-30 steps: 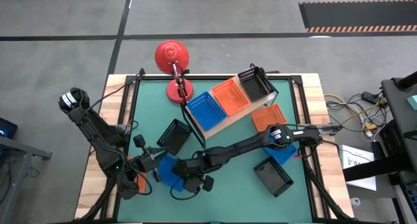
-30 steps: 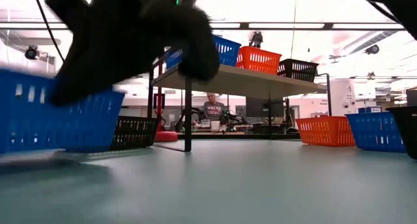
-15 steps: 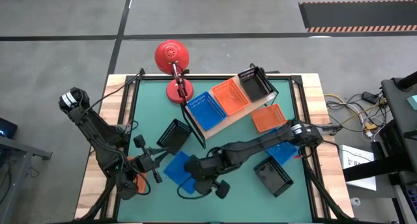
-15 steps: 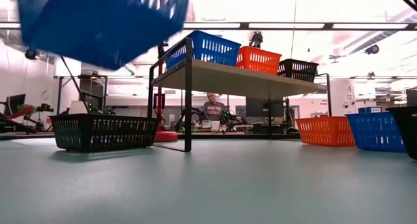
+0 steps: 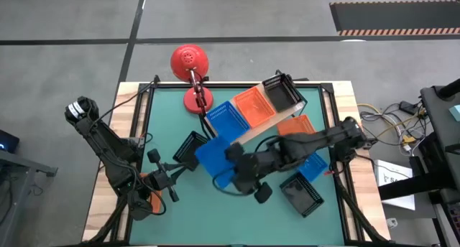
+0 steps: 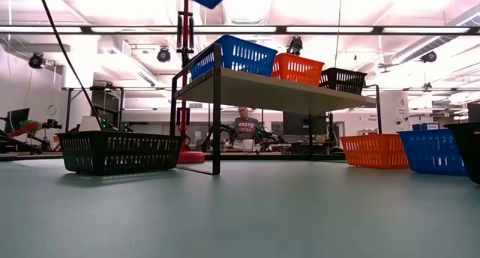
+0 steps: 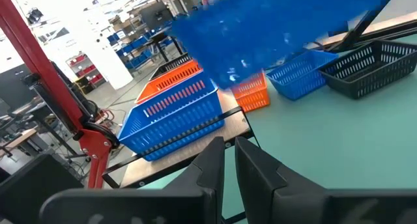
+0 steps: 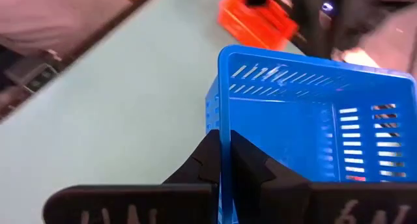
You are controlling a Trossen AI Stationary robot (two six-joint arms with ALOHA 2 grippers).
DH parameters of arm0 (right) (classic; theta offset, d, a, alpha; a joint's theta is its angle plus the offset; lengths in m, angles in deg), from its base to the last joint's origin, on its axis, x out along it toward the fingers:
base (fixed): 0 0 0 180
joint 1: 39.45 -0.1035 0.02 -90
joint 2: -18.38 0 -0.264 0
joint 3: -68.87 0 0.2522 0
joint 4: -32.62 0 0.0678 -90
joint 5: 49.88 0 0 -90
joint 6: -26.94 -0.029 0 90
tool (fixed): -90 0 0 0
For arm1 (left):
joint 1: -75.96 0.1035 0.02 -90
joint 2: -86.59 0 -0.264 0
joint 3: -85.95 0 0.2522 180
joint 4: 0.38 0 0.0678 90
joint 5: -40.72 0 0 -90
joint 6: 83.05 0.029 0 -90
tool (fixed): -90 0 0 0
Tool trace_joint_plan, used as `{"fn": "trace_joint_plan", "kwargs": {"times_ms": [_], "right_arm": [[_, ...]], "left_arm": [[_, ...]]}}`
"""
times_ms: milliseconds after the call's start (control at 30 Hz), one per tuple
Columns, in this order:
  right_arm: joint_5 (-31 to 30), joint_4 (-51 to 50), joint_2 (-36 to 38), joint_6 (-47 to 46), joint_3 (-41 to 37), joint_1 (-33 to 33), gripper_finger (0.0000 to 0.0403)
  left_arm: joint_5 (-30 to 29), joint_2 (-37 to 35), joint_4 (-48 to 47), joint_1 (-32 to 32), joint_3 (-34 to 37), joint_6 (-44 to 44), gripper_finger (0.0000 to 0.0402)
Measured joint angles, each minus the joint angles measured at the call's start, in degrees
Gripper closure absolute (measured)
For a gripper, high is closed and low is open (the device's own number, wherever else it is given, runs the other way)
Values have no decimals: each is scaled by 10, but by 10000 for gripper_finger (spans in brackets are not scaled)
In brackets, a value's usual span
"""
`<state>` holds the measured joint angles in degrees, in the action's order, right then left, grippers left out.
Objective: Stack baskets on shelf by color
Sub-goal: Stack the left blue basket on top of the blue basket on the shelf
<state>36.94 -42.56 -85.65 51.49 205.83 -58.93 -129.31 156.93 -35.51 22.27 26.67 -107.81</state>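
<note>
High view: right gripper (image 5: 231, 159) holds a blue square plastic mesh basket (image 5: 215, 154) mid-table, beside the light wooden shelf (image 5: 256, 125). Left gripper (image 5: 172, 182) near the left edge.
Right wrist view: fingers clamped on the basket's rim.
Left wrist view: fingers together, empty.

Overhead; table-level; two wrist close-ups

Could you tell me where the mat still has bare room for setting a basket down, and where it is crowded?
The front strip of the green mat, between the left gripper and the black basket, is bare. So is the left side between the lamp base and another black basket. The right side is crowded: orange, blue and black baskets sit close beside the shelf.
</note>
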Motion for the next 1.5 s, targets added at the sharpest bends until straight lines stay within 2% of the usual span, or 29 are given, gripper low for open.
{"fn": "trace_joint_plan", "kwargs": {"times_ms": [300,633,833,1167,1500], "right_arm": [[-4,-27,40,9,-11,65,394],[8,-39,42,34,-48,146,394],[53,-31,42,51,-64,184,394],[109,-23,42,90,-67,224,394],[108,17,42,108,-119,233,394]], "left_arm": [[0,0,1,0,0,0,380],[0,0,1,0,0,0,380],[0,0,1,0,0,0,380],[0,0,1,0,0,0,380],[1,0,1,0,0,0,380]]}}
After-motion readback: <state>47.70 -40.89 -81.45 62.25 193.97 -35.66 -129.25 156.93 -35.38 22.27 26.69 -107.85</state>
